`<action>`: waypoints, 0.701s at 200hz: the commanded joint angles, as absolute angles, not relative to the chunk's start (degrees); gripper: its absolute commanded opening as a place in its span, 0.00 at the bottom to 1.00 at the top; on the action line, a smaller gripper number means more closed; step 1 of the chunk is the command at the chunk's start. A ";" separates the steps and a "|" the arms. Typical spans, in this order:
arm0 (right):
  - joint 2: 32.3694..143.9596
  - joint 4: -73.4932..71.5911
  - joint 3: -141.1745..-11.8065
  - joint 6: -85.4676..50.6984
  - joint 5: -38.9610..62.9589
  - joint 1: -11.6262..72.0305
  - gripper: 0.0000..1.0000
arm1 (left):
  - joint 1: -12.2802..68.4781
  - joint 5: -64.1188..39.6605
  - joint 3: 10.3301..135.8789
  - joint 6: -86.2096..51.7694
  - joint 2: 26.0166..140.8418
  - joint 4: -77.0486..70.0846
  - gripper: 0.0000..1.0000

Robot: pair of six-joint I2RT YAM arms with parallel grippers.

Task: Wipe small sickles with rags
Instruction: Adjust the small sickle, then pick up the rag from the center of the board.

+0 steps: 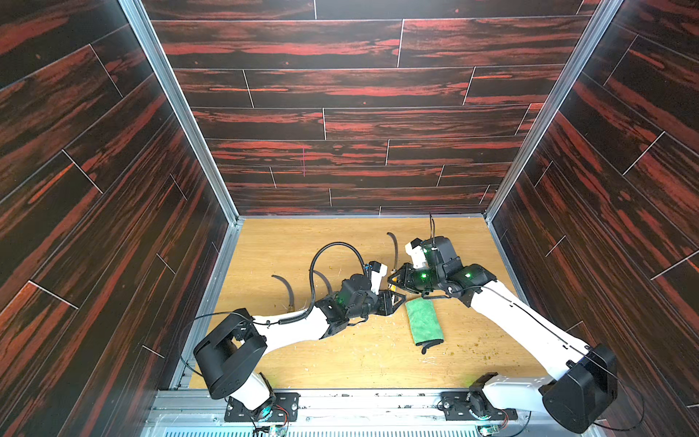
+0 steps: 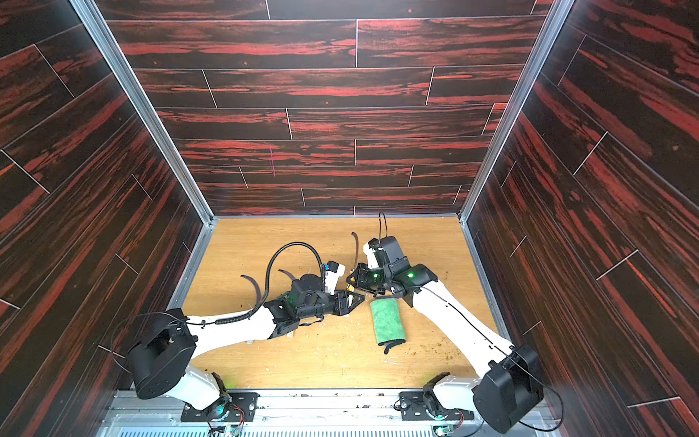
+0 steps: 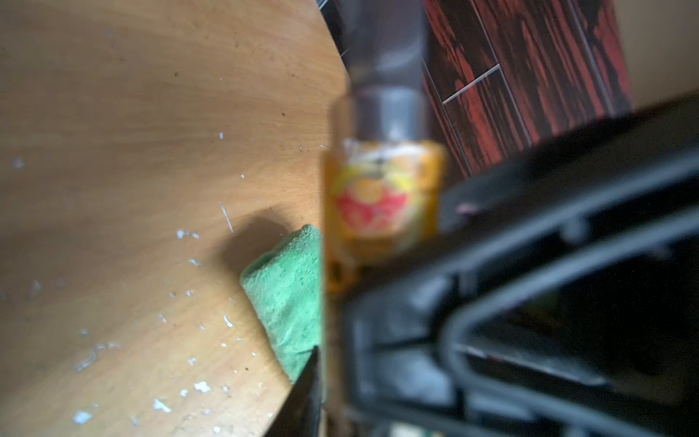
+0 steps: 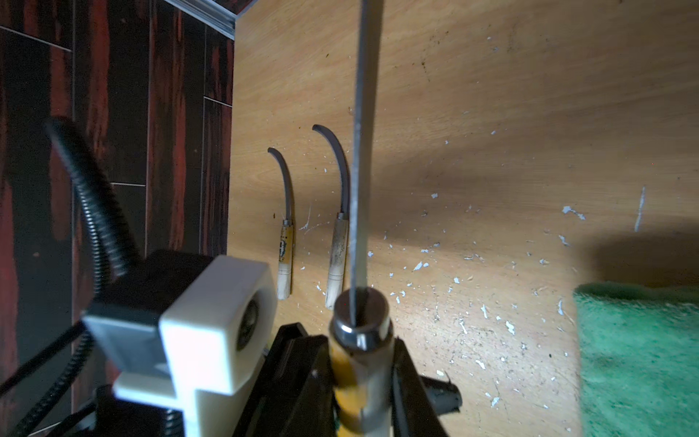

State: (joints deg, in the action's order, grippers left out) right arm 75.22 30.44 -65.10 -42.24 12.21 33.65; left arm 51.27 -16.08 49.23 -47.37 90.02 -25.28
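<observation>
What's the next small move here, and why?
Probably close the left gripper on the sickle's handle to take it over from the right gripper. The right gripper grips the yellow-banded wooden-handled sickle, while the rag lies unheld on the wooden table.

Bright, even light fell from overhead on the bench (image 1: 287, 246) in both top views, while the dark walls (image 1: 94, 151) stayed dim. The wide lens splayed those walls outward toward the edges. The white right arm (image 1: 529, 325) glared slightly, and the shadows under the arms were soft. In the left wrist view the sickle (image 3: 386, 189) sat too close to the lens and blurred heavily. The rag (image 3: 287, 299) behind it was sharper, with a soft shadow beside it. In the right wrist view a broad shadow crossed the bench and the near white camera housing (image 4: 212, 321) looked soft. The two loose sickles (image 4: 285, 246) (image 4: 337, 249) were crisp.
</observation>
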 commanded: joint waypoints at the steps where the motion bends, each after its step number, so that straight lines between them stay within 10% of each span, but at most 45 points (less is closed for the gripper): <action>1: 75.38 30.04 -66.84 -43.24 13.28 34.45 0.05 | 51.60 -16.08 50.29 -47.01 90.37 -25.63 0.07; 70: 72.26 38.70 -68.84 -39.96 4.41 34.44 0.58 | 50.98 -10.19 45.21 -49.74 88.38 -27.18 0.00; 140: 72.71 55.42 -65.34 -36.50 -8.53 33.89 0.64 | 49.84 -3.10 43.13 -47.77 84.69 -18.64 0.00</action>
